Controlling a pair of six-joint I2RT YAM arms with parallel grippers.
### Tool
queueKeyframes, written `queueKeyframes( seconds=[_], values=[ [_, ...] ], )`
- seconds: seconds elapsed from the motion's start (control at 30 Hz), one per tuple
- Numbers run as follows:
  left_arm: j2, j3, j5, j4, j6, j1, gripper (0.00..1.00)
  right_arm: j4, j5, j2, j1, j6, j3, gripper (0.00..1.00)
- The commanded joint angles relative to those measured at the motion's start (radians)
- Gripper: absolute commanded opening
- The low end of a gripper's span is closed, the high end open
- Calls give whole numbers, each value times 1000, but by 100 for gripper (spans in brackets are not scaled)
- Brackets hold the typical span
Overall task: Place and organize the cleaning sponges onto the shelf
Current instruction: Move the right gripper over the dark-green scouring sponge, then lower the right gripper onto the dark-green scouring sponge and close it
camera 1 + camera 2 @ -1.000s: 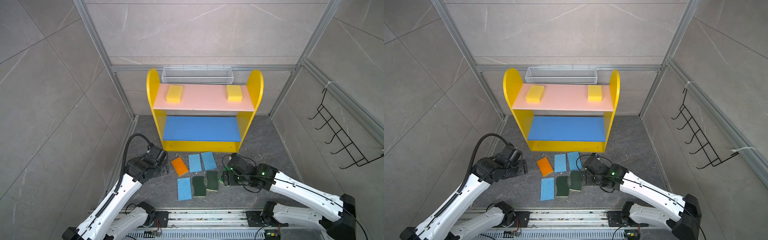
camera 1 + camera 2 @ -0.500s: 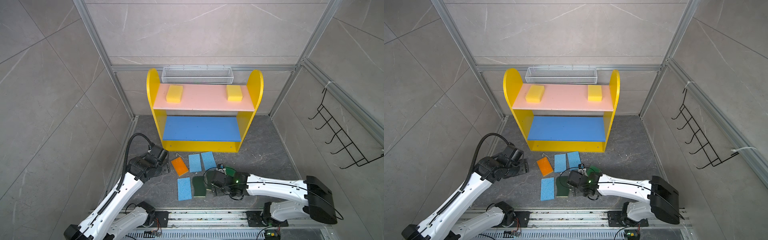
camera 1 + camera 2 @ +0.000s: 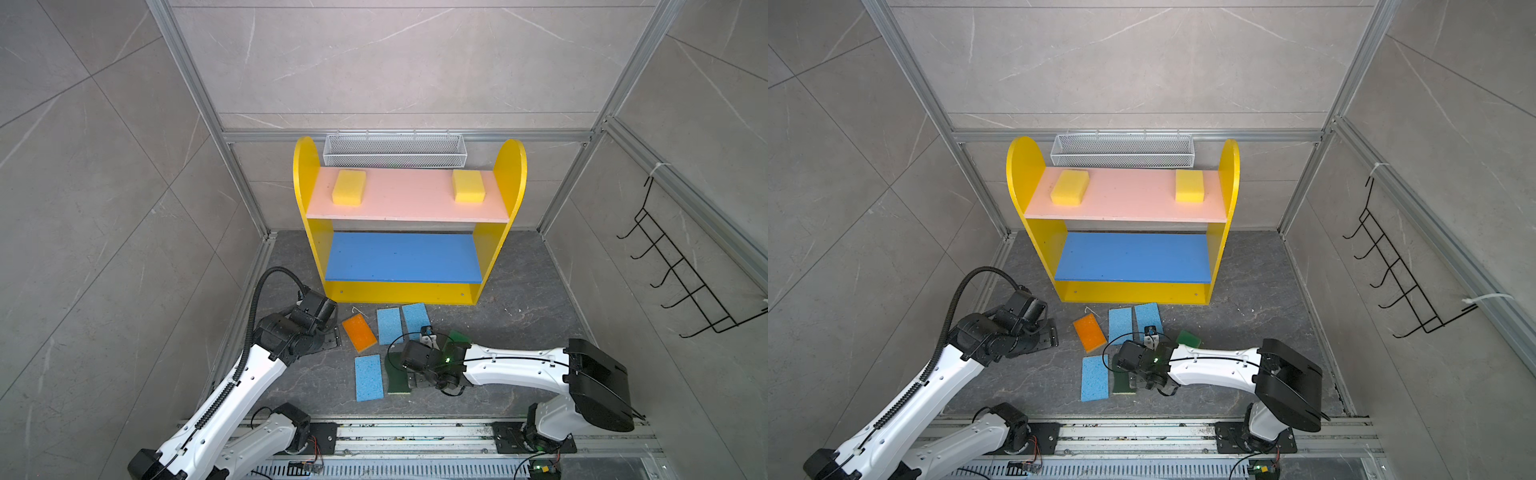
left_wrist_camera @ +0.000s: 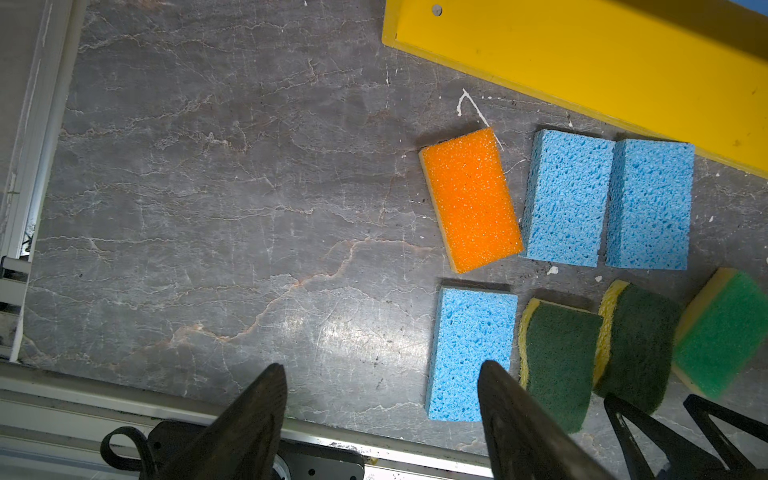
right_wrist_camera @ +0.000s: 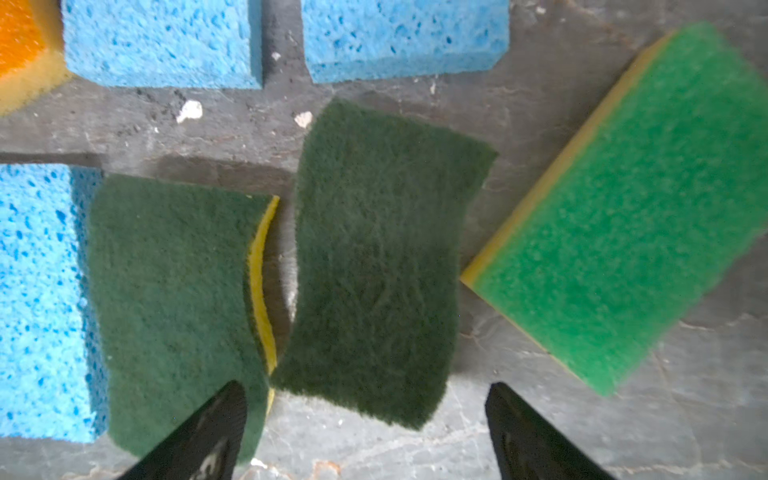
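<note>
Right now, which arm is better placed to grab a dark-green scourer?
Right. The right arm holds open jaws directly above a dark-green scourer; the left arm has its jaws over bare floor, beside a blue sponge.

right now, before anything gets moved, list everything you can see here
shelf: one, yellow with a pink upper board and a blue lower board, against the back wall
yellow sponges: two, on the pink board, one near each end
blue sponges: three, light blue, on the floor
orange sponge: one, floor, left of the blue pair
dark green scourers: two, floor, side by side
bright green sponge: one, floor, right of the scourers
mesh basket: one, white, behind the shelf
hook rack: one, black, right wall
left pincer: open, empty, over bare floor
right pincer: open, empty, over the scourers
</note>
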Motion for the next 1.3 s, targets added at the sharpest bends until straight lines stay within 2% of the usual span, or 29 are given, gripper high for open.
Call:
queueKeyframes(
  seconds=[0.0, 0.23, 0.57, 1.27],
  values=[
    [20, 21, -2, 7, 36, 8, 76, 8, 20, 31, 3, 16, 29, 92],
    [49, 29, 4, 22, 55, 17, 76, 19, 21, 40, -12, 67, 9, 93],
    [82, 28, 19, 43, 67, 31, 76, 56, -1, 15, -71, 66, -25, 92],
    [94, 37, 28, 45, 62, 38, 76, 86, -59, 91, -76, 95, -42, 86]
  ],
)
